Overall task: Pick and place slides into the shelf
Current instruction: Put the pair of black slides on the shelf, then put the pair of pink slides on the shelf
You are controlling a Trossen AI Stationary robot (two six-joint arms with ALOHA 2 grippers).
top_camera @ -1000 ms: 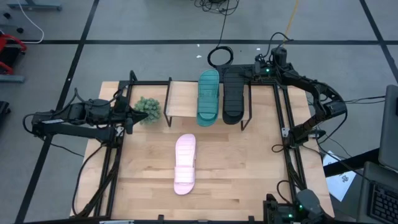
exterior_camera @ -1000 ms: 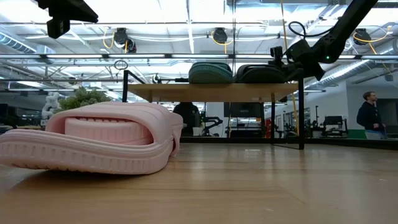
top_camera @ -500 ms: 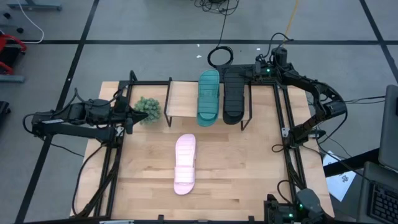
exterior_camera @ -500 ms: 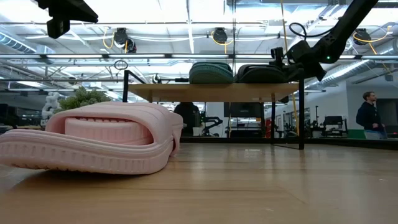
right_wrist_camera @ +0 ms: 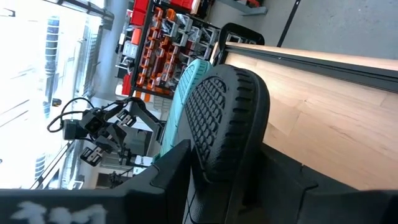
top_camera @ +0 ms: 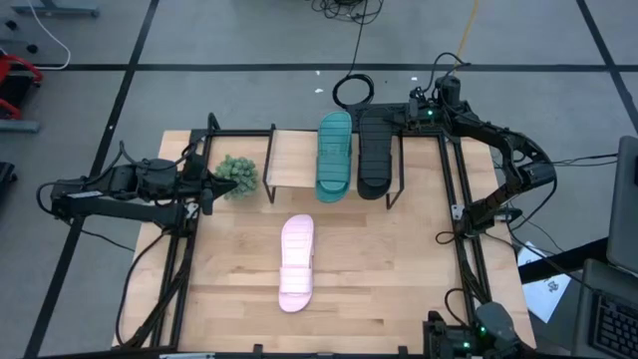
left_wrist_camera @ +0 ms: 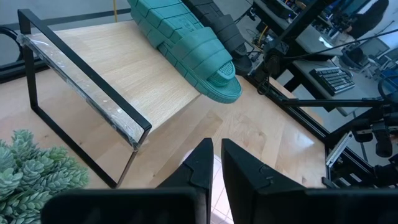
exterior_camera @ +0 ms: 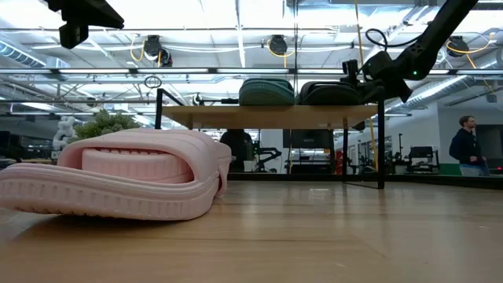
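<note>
The shelf (top_camera: 294, 150) stands at the table's far middle. On its plank lie the teal slide (top_camera: 334, 155) and the black slide (top_camera: 375, 152), side by side, straps up. The pink slide (top_camera: 296, 261) lies on the tabletop in front of the shelf, big in the low view (exterior_camera: 118, 185). My right gripper (top_camera: 402, 120) reaches in from the far right corner, shut on the black slide's far end. My left gripper (top_camera: 209, 189) hovers shut at the table's left, beside a green plant, and looks toward the teal slide (left_wrist_camera: 193, 43). My right gripper has the black slide's far end (right_wrist_camera: 221, 149) between its two fingers (right_wrist_camera: 171, 171), one on the ribbed sole side, the other on the opposite side. It comes nearly level from the table's far right. The slide's near part rests on the shelf plank (right_wrist_camera: 323, 118).
A small green plant (top_camera: 237, 176) sits left of the shelf. Black frame rails (top_camera: 464, 199) run along the table's left and right edges. A cable loop (top_camera: 352, 92) lies on the floor beyond the shelf. A person (exterior_camera: 469, 145) stands far off in the room.
</note>
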